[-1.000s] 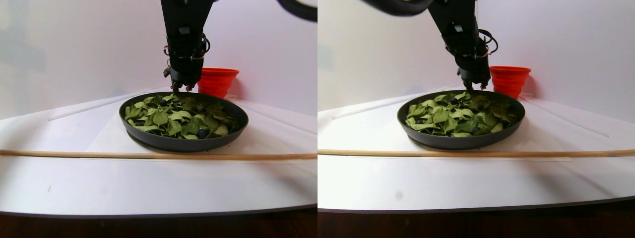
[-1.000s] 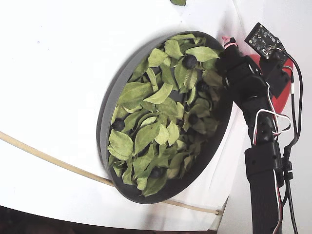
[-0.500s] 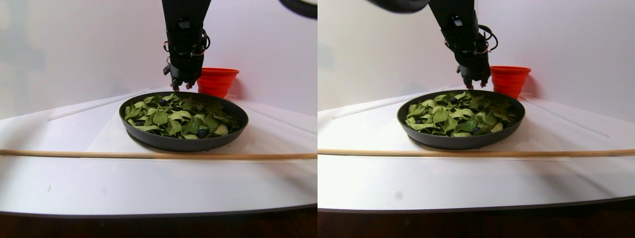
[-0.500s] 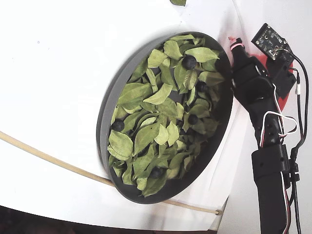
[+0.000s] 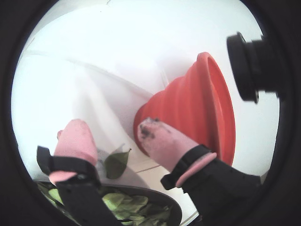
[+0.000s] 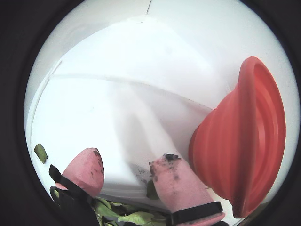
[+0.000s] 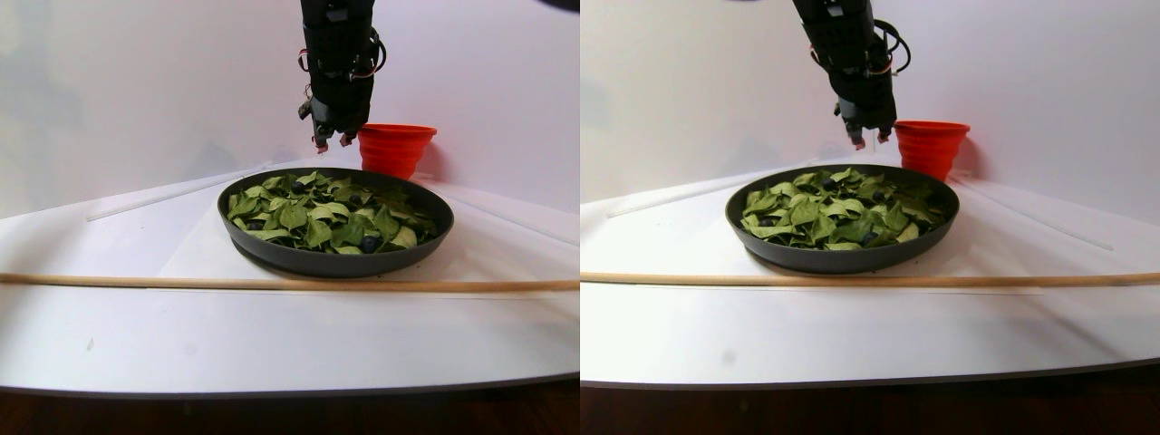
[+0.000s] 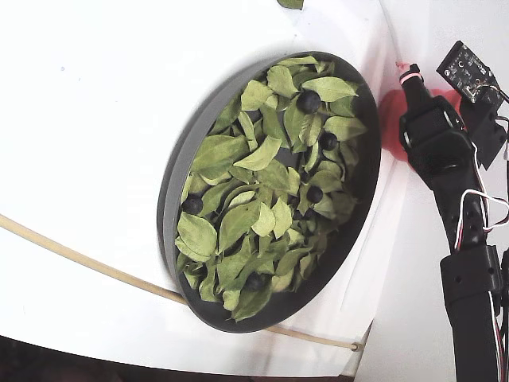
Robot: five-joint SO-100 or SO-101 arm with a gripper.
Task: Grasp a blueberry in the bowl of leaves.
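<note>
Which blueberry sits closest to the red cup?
The second blueberry from the top of the bowl in the fixed view, beside the rim nearest the red cup; the other berries lie farther from it among the leaves.

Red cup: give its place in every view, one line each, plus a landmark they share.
A wrist view: red cup right of centre, on its side.
Another wrist view: far right.
Stereo pair view: behind the bowl, upright, in both halves.
Fixed view: right edge, mostly hidden by the arm.
Shared landmark: the leaves.
</note>
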